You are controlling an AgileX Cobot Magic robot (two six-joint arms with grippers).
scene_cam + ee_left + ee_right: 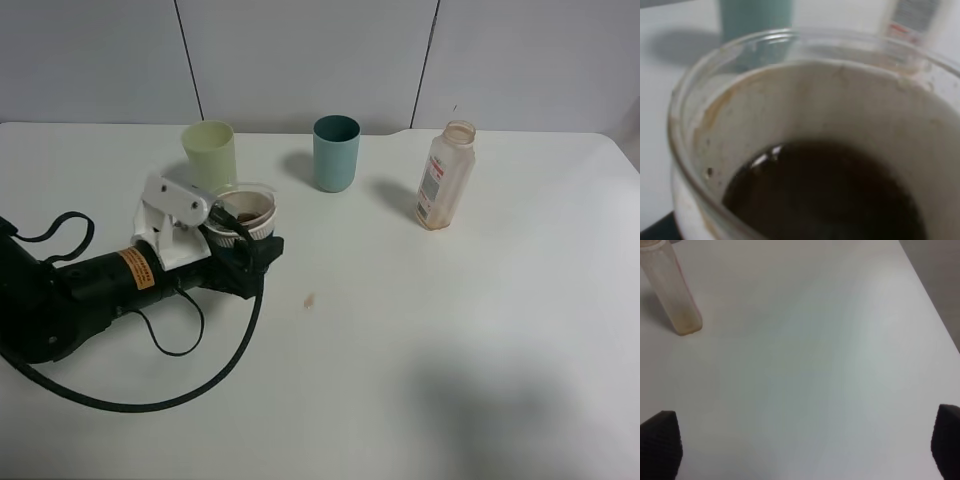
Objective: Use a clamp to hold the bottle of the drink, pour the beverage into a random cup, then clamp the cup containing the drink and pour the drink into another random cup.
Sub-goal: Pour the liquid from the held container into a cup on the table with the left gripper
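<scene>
Left gripper (252, 240): clenched on the cup containing the drink (245, 208), fingers on either side of its lower wall; the arm comes in low from the left of the table (450, 350).
Held cup: near enough upright, mouth up. My left wrist view looks straight into it and shows the beverage (830, 200) pooled dark in the bottom, well below the rim. I cannot tell whether it rests on the table or is just clear of it.
Right gripper (802, 445): released, fingertips spread wide over bare table, holding nothing.
Receiving vessel: the tumbler (210, 150) stands upright, mouth up, just beyond the held cup on the far side, a little to the left in the high view.
Governing relation: from my left gripper the tumbler lies off to the left, past the cup. Its long axis is vertical and its rim stands higher than the cup's. From the high view the two overlap; contact cannot be confirmed.
Nearer arm: the left, by a wide margin.
Assessment: the pour calls for a lift above the tumbler's rim, then a tip toward it.
Bottle (445, 175): upright, uncapped, well apart to the right, apparently drained.
Teal cup (335, 152): upright between tumbler and bottle, not involved.
Defect noted: small brown spot (309, 300) on the table near my arm.
</scene>
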